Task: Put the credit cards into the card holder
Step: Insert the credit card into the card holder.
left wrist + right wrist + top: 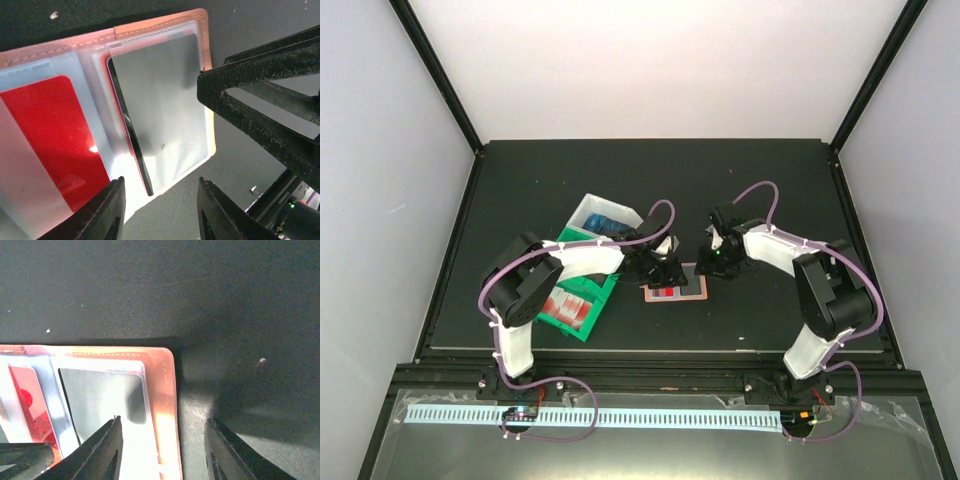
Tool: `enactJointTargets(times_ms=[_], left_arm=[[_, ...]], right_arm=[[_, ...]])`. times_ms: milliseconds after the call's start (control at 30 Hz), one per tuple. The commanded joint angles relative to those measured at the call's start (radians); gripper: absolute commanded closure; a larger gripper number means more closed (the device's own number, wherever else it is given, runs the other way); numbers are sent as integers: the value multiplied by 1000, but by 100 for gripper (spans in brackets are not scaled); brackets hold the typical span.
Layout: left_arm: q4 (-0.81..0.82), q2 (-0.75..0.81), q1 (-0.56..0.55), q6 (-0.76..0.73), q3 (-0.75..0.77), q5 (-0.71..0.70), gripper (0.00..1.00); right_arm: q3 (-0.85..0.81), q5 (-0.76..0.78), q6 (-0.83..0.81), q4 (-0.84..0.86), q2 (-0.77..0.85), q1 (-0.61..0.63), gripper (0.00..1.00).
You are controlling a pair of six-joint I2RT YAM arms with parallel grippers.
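Seen from above, the card holder (676, 290) lies open flat at the middle of the dark table (550, 180). Its long axis runs left to right, pockets up, just right of the green bin (588, 328) and nearer than the white bin (588, 208). My wrist cameras show a grey card (160, 110) and a red card (50, 135) in its frosted pockets. My left gripper (160, 186) and right gripper (162, 422) hang partly open over it, gripping nothing. Pale walls (380, 150) enclose the table.

Blk matte table (570, 170) w/ pale walls (650, 60) on 3 sides, blk frame posts (435, 75) at corners.
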State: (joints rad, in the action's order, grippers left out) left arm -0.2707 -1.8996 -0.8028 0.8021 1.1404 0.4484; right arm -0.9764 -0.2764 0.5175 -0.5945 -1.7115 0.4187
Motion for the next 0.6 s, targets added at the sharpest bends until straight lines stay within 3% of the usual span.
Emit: enactJointTargets(times_ms=[0,267,400,567], left_arm=[[-64,93,-6,-45,40,-23,56],[-202,318,-2,-122,-1,-179,44],[-282,463,44,-116,-62,-319,42],[-285,610,139,-106,-159,-365,40]], right_arm=[[15,52,-16,-28,67,4,52],[-41,125,-44,-94,155,52,47],[-80,37,-23,-71,143,137,41],[-170,-92,13,-18,45,253,38]])
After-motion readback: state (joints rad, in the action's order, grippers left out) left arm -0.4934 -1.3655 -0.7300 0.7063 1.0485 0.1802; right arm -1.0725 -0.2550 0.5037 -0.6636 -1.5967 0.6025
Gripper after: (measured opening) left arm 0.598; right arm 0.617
